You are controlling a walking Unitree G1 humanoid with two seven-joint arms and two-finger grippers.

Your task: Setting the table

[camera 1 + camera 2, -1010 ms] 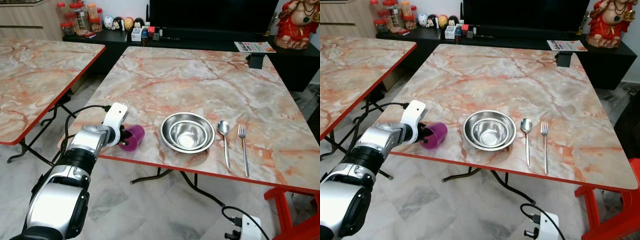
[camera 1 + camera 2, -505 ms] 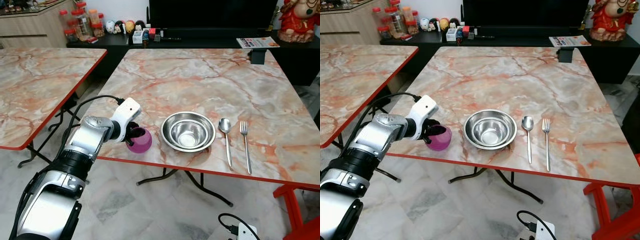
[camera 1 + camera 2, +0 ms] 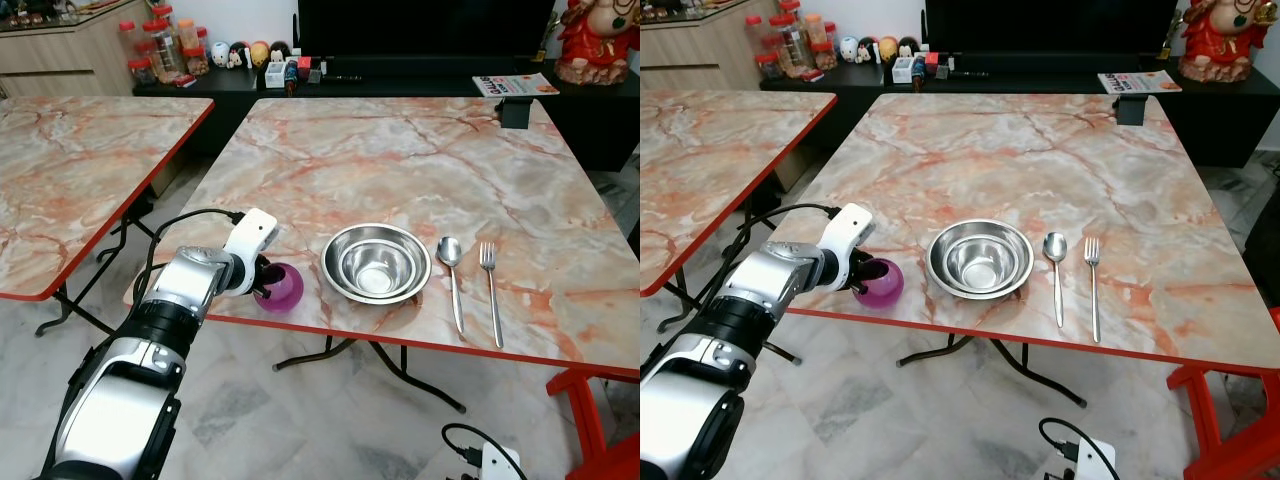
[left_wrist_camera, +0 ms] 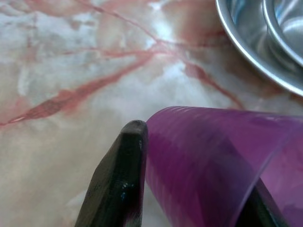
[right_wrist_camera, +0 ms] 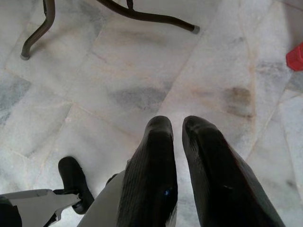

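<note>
Purple cup (image 3: 279, 288) is held tilted over the tabletop (image 3: 400, 170), just left of the steel bowls (image 3: 376, 264), and we see our left gripper (image 3: 262, 284) clamped on its rim. Right of the bowls lie a spoon (image 3: 450, 270), then a fork (image 3: 491, 290). Our right gripper (image 5: 177, 130) hangs idle, fingers nearly together.

Over the table (image 3: 400, 160), near its front edge, a cup (image 3: 279, 288) is held tilted at the left, gripped at the rim by the left gripper (image 3: 262, 287). Just right of it sit two nested bowls (image 3: 376, 263), then a spoon (image 3: 451, 272) and a fork (image 3: 490, 286) lying side by side. A small box (image 3: 514, 112) stands at the far right edge. A second table (image 3: 70, 170) lies to the left, a cabinet with jars (image 3: 160, 40) and figurines (image 3: 240, 52) behind. The right gripper (image 5: 175, 165) hangs over the floor (image 5: 142, 71).
</note>
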